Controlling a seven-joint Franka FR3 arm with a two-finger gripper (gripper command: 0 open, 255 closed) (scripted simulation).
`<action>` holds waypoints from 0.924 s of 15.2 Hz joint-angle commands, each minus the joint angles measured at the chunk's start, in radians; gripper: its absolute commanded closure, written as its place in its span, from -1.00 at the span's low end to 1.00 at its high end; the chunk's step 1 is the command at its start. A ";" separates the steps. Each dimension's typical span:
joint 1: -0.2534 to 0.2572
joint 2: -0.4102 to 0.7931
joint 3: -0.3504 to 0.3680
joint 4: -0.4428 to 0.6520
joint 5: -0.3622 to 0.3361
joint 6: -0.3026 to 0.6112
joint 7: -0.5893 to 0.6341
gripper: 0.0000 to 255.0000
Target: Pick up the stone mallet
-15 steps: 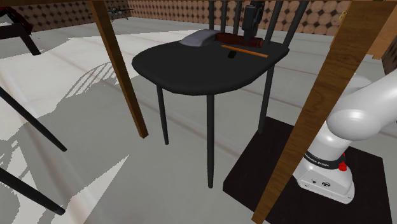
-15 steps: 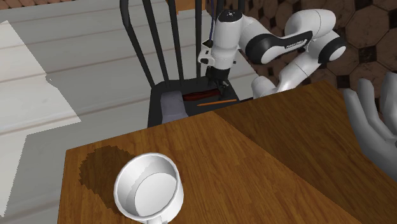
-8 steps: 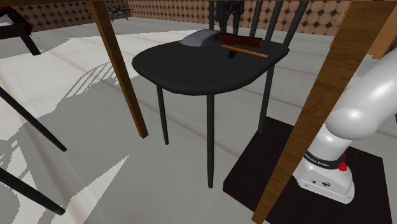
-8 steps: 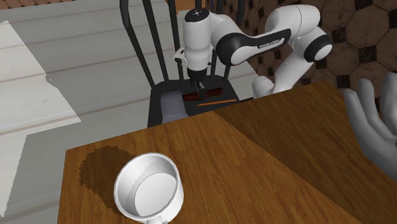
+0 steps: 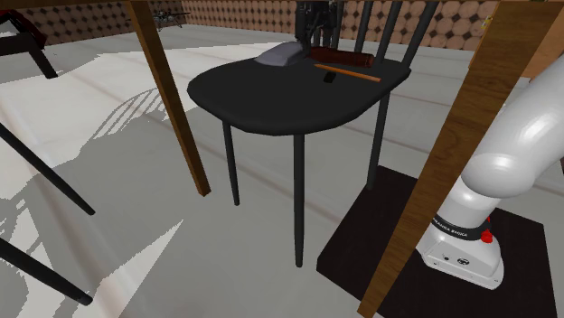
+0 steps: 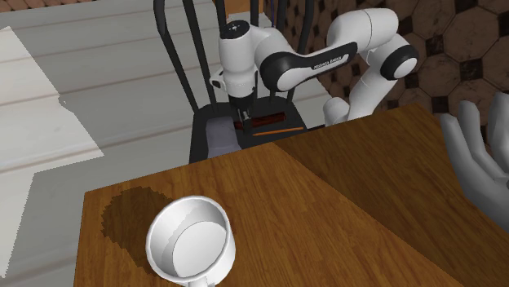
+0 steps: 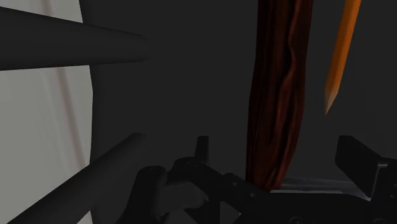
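Jaws stand well apart on the gripper (image 7: 277,156), clasping nothing, with the mallet (image 7: 275,83) running between them by its dark reddish handle. It lies on the black chair seat (image 5: 280,95), grey head toward the shoulder view's left, an orange pencil (image 7: 340,51) just beside it. I judge this the approach step; next comes a short descent and a square close (minding that pencil); pale floor (image 5: 108,117), brown patterned wall (image 5: 235,14) behind.

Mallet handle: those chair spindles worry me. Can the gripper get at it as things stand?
Probably yes: the gripper is open, straddling the dark red mallet handle. The chair spindles stand off to one side, and the orange pencil lies clear beside it.
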 commanded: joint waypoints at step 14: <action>0.000 -0.006 0.000 -0.025 0.000 0.020 0.001 1.00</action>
